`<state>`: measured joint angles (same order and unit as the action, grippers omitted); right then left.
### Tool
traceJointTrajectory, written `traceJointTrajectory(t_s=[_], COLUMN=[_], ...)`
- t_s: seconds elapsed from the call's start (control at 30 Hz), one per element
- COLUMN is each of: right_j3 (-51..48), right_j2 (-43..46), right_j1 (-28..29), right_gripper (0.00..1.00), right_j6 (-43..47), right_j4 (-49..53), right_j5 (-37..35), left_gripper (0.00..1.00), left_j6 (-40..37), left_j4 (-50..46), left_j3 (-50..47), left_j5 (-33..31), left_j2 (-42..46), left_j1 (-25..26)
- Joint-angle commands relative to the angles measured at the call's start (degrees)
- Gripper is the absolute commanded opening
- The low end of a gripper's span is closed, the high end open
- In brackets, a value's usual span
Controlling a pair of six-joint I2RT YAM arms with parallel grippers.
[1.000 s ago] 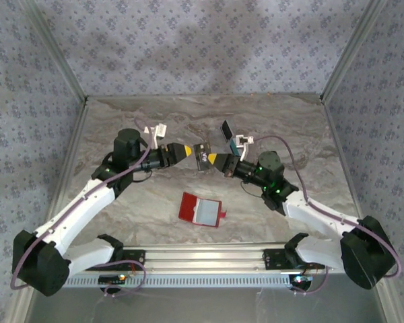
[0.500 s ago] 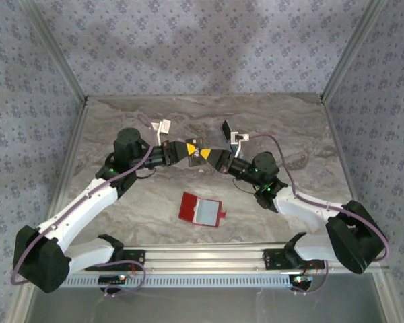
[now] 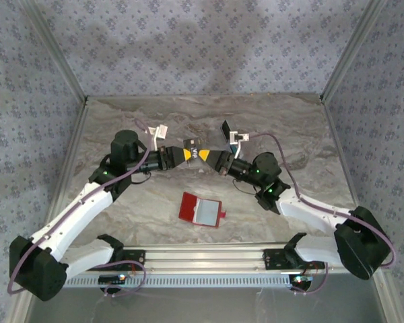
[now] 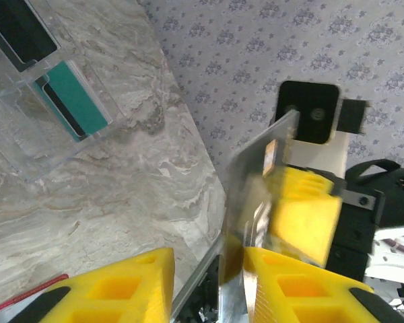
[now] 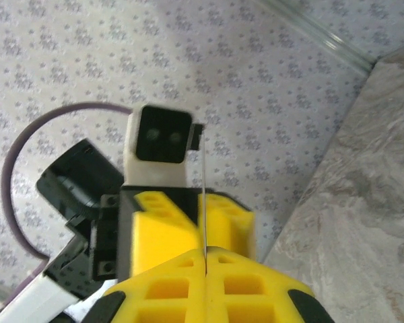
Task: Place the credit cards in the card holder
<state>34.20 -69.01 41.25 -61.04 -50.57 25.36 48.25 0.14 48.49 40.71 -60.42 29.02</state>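
- Meeting behind the open card holder (image 3: 200,209), both pincers flank one credit card (image 3: 198,153).
- Right pincer (image 3: 206,156) is clamped on that card; left pincer (image 3: 190,155) has its jaws apart around it.

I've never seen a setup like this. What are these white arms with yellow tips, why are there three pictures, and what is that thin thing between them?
These are two robot arms bolted to the near edge of a marble-patterned table. One picture looks down from above. The other two come from small cameras on the wrists, so the yellow blocks in them are each arm's own fingers. On the table lies an open red wallet, the card holder. The left wrist view also shows a clear plastic stand holding a teal card and a dark card. Above the table, the right gripper is shut on a thin card, which looks like a mere line in that arm's own view. The left gripper has its jaws apart around the same card, which sits against one finger.
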Motion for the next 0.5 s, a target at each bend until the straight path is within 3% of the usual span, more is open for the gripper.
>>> traceJointTrajectory(t_s=[0.0, 0.13, 0.33, 0.4, 0.47], right_j3=[3.4, 2.8, 1.6, 1.1, 0.5], right_j2=[0.8, 0.6, 0.8, 1.1, 1.6], right_j1=[1.5, 1.5, 1.4, 1.3, 0.7], right_gripper=[0.00, 0.00, 0.00, 0.12, 0.36], right_j6=[2.9, 1.3, 0.3, 0.2, 0.6], right_j4=[1.3, -0.6, -1.5, -0.7, 1.9], right_j5=[1.8, 1.8, 1.7, 1.4, 2.4], left_gripper=[0.32, 0.26, 0.00, 0.00, 0.00], left_j6=[-0.5, -0.9, -0.9, -1.3, -2.0], left_j4=[2.7, 4.2, 5.8, 5.6, 4.1], left_j3=[-0.1, 0.8, -0.1, -0.6, -1.1], left_j5=[1.1, 3.4, 4.5, 4.6, 4.3], left_j2=[0.6, 1.0, 2.6, 3.1, 3.5], left_j1=[-0.2, -0.2, -0.2, -0.2, -0.2])
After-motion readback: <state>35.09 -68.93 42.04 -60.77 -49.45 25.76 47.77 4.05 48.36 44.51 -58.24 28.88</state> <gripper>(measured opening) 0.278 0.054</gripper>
